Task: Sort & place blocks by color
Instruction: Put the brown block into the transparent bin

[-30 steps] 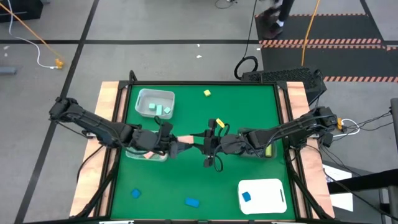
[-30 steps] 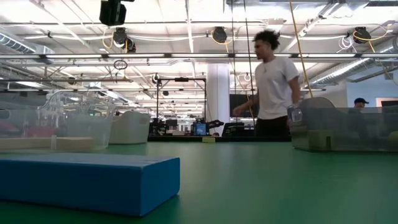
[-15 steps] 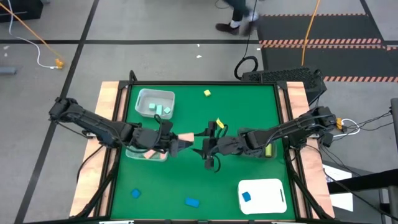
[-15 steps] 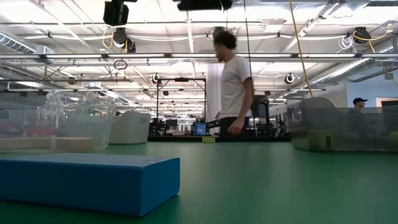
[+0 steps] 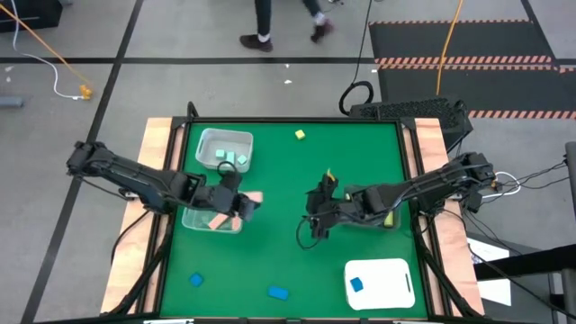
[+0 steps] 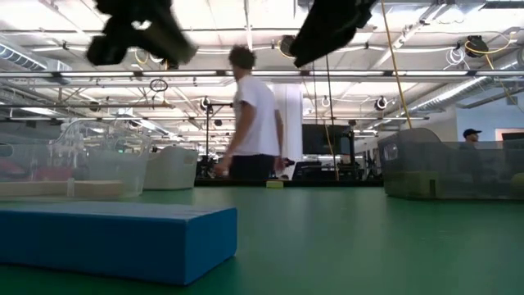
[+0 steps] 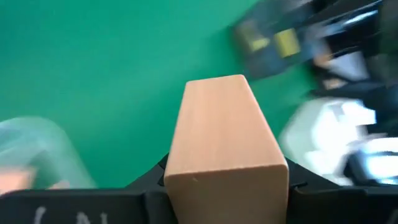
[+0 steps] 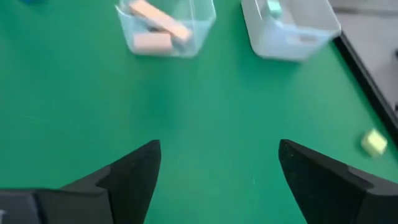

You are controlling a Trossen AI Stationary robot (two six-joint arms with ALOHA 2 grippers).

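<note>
Tan block [image 7: 225, 134] clamped in left pincer [image 5: 241, 207]; right pincer [image 8: 217, 180] spread.

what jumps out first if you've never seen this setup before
The left tool holds a tan block, clamped between its fingers beside the clear bin of salmon blocks at the table's left. Opposite it, near the table's middle, the right tool stands open and empty. Beyond the table's far edge a person walks past.
</note>
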